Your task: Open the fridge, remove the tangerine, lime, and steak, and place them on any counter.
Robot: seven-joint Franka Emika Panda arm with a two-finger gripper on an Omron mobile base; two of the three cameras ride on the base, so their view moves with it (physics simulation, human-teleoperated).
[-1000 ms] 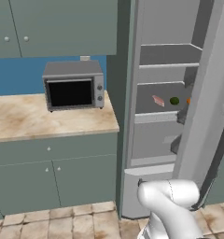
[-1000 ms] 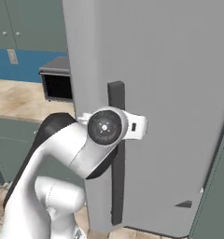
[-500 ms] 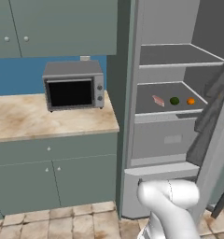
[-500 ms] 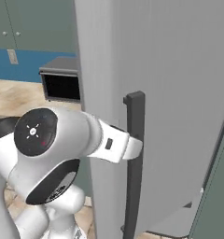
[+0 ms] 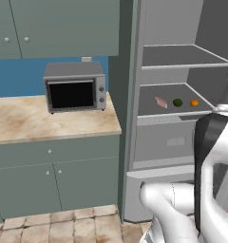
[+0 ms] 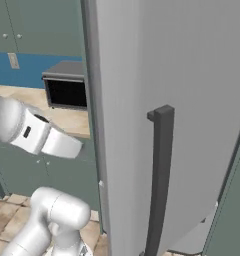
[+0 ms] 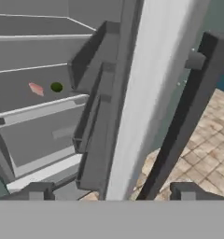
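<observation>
From the left base view, the fridge [image 5: 182, 118] stands open just right of the counter [image 5: 49, 124], its grey shelves bare to the camera. On the middle shelf three things lie in a row, apart from one another: the steak [image 5: 160, 102] on the left, the lime [image 5: 177, 102] in the middle and the tangerine [image 5: 194, 102] on the right. A grey microwave [image 5: 74, 86] sits on the counter's far right part, against the blue wall, with grey-green cabinets [image 5: 54, 26] above it. The white arm rises at the lower right, in front of the fridge's lower drawer.

From the right base view, the fridge door [image 6: 177, 110] swings wide toward the camera, and its dark bar handle [image 6: 159, 180] runs upright down the door's face. The arm reaches from the left toward the door's edge. The microwave and counter show far left.

From the hand view, the gripper [image 7: 111, 191] stands wide, one dark fingertip on each side of the door's edge, holding nothing. The handle runs slantwise just right of the edge. Left of the door, deep inside, the steak and the lime lie on the shelf.
</observation>
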